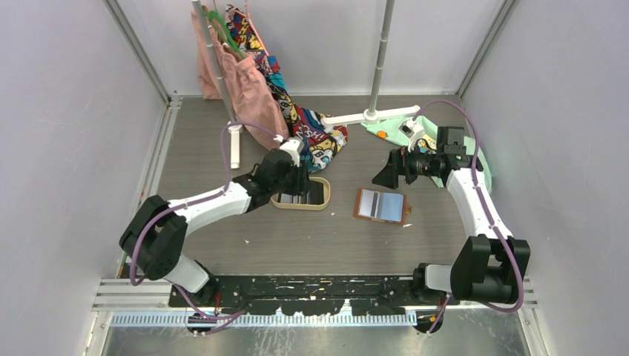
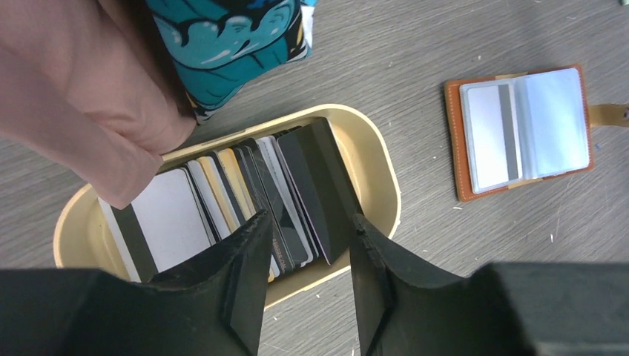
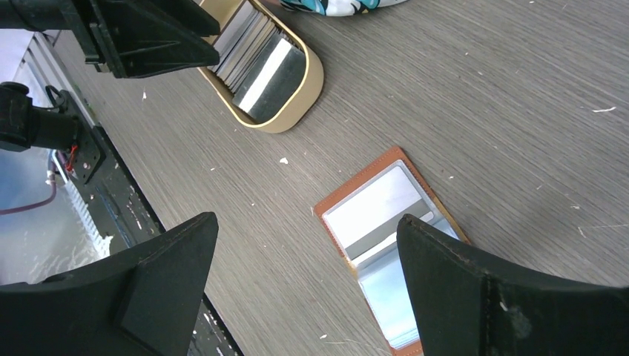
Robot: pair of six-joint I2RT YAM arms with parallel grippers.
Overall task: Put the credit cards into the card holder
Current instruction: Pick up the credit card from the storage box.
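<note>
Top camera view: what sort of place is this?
Probably a robot test cell in a lab. Plain white walls enclose the table, a left arm and right arm are bolted at its near edge, and props are laid out: credit cards in an oval tray, an open card holder.

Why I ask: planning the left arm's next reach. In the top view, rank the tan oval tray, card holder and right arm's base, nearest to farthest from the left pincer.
From the left pincer:
1. tan oval tray, directly beneath it.
2. card holder, lying open, to its right.
3. right arm's base, far right, at the near edge.
</note>
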